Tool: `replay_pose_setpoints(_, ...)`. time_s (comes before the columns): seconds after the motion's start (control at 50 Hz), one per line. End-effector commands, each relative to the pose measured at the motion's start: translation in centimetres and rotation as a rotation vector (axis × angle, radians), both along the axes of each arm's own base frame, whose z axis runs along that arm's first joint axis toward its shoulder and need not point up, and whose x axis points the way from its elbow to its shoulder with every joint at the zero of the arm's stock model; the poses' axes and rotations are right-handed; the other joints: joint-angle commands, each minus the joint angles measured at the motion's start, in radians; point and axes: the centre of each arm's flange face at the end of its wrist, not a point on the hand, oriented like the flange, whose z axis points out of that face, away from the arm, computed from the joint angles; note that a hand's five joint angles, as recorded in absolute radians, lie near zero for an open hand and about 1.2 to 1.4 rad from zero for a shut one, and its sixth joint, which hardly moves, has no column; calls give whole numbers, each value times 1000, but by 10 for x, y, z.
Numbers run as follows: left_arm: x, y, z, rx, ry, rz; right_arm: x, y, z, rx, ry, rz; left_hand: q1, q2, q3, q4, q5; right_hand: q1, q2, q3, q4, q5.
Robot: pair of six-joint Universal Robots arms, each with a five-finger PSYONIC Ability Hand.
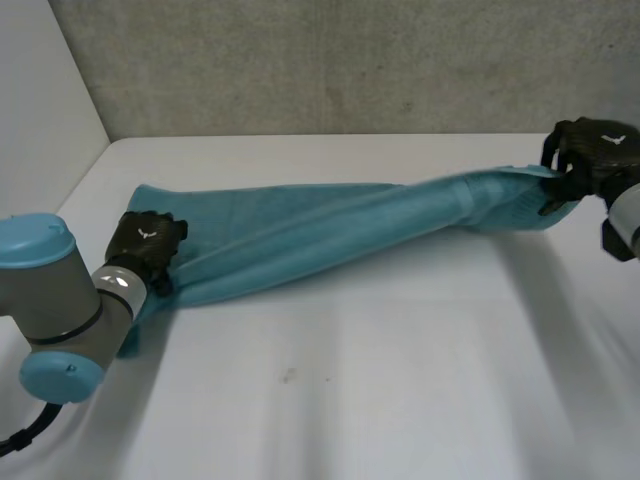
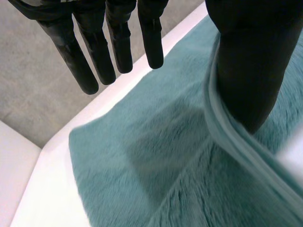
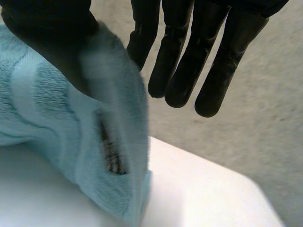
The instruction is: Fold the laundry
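Note:
A teal towel (image 1: 300, 235) lies bunched lengthwise across the white table (image 1: 350, 390), stretched between both hands. My left hand (image 1: 145, 245) rests on its near left end. In the left wrist view the fingers (image 2: 113, 47) are straight and off the cloth, while the thumb (image 2: 246, 71) presses on the towel's (image 2: 156, 156) hemmed edge. My right hand (image 1: 590, 155) holds the towel's far right end lifted off the table. In the right wrist view that end of the towel (image 3: 57, 118) sits between the thumb (image 3: 52, 33) and the fingers (image 3: 189, 61).
A grey wall (image 1: 350, 60) runs behind the table's far edge, and a white side wall (image 1: 40, 90) stands at the left. Bare tabletop lies in front of the towel.

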Motion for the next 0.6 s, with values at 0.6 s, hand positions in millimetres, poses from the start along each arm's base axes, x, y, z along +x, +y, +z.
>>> replay_pose_setpoints(0.6,49,28,49,-38,-116,186,-31,12,-3,111,291,2,943,946,944,949,948,426,224,212,205,243)
